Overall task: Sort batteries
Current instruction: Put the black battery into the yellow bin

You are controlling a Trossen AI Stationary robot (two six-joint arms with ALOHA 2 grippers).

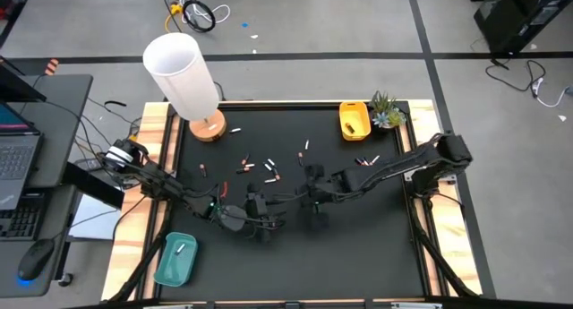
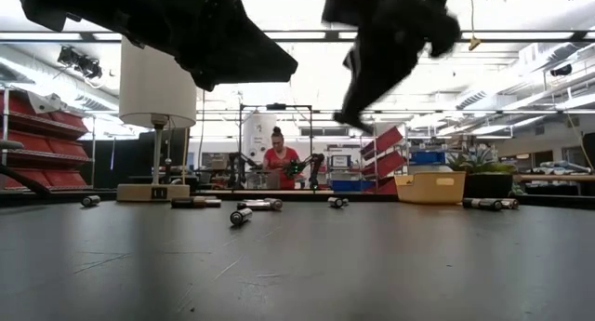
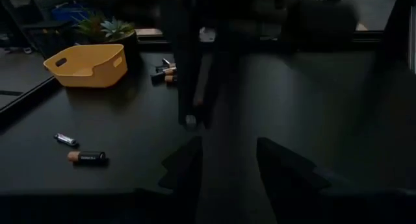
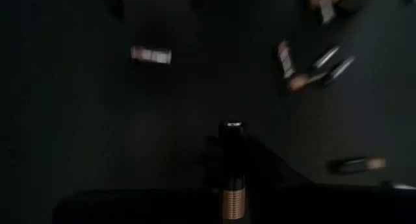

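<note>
Several batteries lie loose on the black table, dark ones with copper ends and silvery ones. My right gripper hangs above the table's middle, shut on one dark battery. My left gripper waits open just to the left, nearly level and facing the right gripper, with nothing between its fingers. The teal tray at the near left holds one white battery. The yellow tray stands at the far right. My right gripper pinches the dark battery between its two fingers at the copper end. The battery lies along the fingers, and its dark end sticks out past their tips. The fingers slant down from above. The battery's lower tip is lifted clear of the table.
A white lamp on a wooden base stands at the far left, a small potted plant beside the yellow tray. More batteries lie near that tray and in front of my left gripper. A person sits far behind the table.
</note>
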